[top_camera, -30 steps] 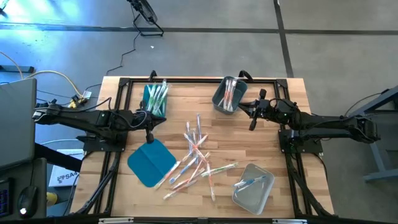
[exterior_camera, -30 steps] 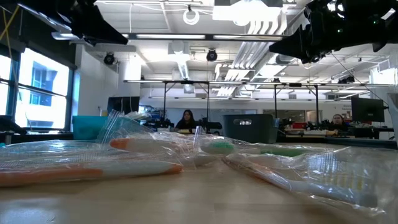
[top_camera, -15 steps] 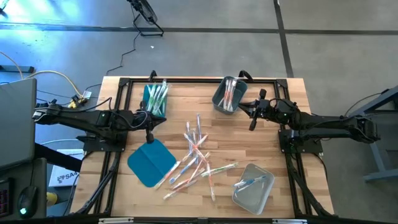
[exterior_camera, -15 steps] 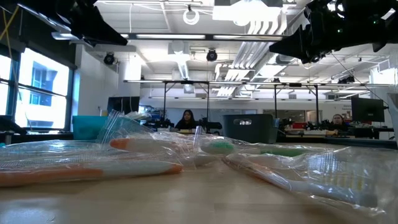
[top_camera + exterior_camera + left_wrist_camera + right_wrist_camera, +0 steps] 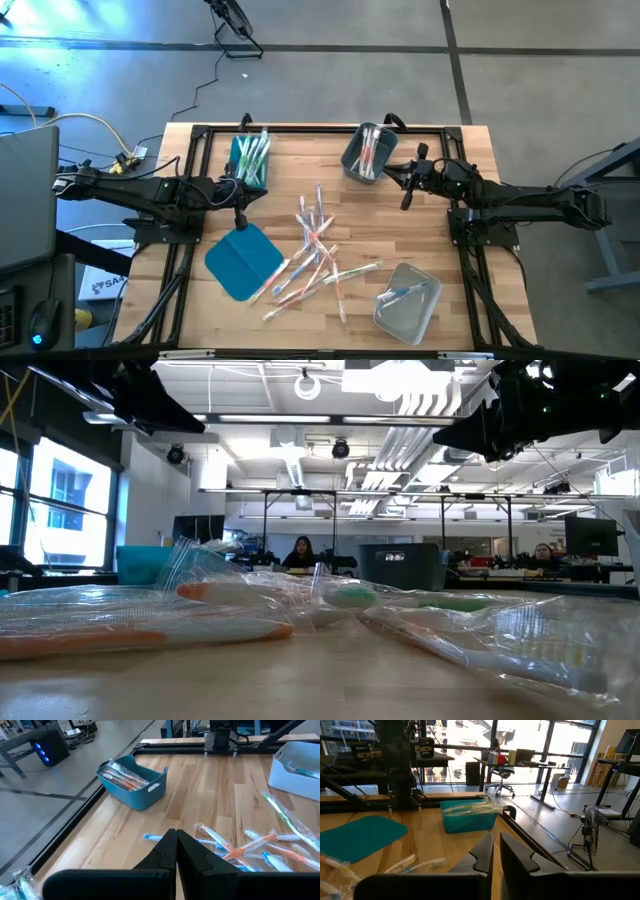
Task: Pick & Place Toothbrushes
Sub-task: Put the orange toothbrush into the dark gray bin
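Loose toothbrushes (image 5: 318, 250) scattered approx. mid-worktop (image 5: 430, 225), most still in clear wrappers, w/ green, pink-orange or blue parts. Taken as landmark for everything else.

Teal lid (image 5: 243, 260) flat on the wood just left of the pile, a few brush tips reaching its edge. Teal bin (image 5: 249, 160) beyond the pile, far-left corner, packed w/ green-toned brushes. Grey bin (image 5: 368, 153) beyond the pile on the far-right side, holding several brushes. Clear bin (image 5: 408, 298) near-right of the pile, w/ one or two bluish brushes inside.

Left hand (image 5: 240, 218) hovering left of the pile, between teal bin and lid; fingers pressed together, tips meeting in a point in the left wrist view (image 5: 176, 851), pinching nothing. Same view: part of the pile right ahead of the tips, a teal-looking bin w/ wrapped brushes farther off.

Right hand (image 5: 406, 198) hovering right of the pile, just beside the grey bin; fingers (image 5: 512, 851) nearly together w/ a thin slit between, nothing held. Right wrist view looking across to lid and teal bin on the pile's far side.

Low view: wrapped brushes close up on the wood, orange and green parts visible; arms dark overhead; a person (image 5: 300, 552) seated far back in the room, well behind the pile.
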You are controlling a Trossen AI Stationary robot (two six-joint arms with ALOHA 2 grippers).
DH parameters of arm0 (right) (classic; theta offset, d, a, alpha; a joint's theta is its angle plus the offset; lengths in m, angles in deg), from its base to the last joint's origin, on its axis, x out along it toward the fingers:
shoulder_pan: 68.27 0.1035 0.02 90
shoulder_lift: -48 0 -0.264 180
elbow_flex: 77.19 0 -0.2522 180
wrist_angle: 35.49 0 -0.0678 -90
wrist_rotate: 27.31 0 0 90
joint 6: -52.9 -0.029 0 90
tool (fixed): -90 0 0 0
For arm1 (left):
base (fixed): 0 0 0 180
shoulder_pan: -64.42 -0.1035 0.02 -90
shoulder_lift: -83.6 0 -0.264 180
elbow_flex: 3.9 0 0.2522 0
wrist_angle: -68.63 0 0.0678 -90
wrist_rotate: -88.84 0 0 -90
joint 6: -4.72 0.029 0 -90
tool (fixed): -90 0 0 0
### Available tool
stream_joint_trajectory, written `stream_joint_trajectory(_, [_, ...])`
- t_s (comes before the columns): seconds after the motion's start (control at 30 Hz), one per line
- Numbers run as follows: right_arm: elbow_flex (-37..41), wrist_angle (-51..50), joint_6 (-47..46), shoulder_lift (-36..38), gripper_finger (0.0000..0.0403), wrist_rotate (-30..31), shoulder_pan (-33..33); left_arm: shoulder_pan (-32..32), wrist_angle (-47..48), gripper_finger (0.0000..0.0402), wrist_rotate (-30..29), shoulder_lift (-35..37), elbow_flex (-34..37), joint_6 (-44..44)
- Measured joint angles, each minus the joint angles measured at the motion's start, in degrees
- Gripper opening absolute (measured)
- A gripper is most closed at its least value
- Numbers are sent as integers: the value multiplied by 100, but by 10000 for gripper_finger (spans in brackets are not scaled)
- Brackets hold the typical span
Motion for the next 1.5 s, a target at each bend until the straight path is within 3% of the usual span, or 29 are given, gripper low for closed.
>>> stream_joint_trajectory(0.5, [0,-4,-306,0,25,-48,7,-4,433,0,-83,359,60,686])
stream_joint_trajectory(0.83, [0,-62,-416,-24,25,-15,7,-2,782,0,-96,1988,731,751])
stream_joint_trajectory(1.07, [0,-11,-905,-34,17,-19,166,-2,1368,0,-95,3052,814,870])
stream_joint_trajectory(1.27, [-109,433,-875,-393,3,44,623,-2,1326,0,-103,3497,822,871])
stream_joint_trajectory(1.5, [-997,151,-700,-1326,2,315,1009,-2,1299,0,-120,3565,822,858])
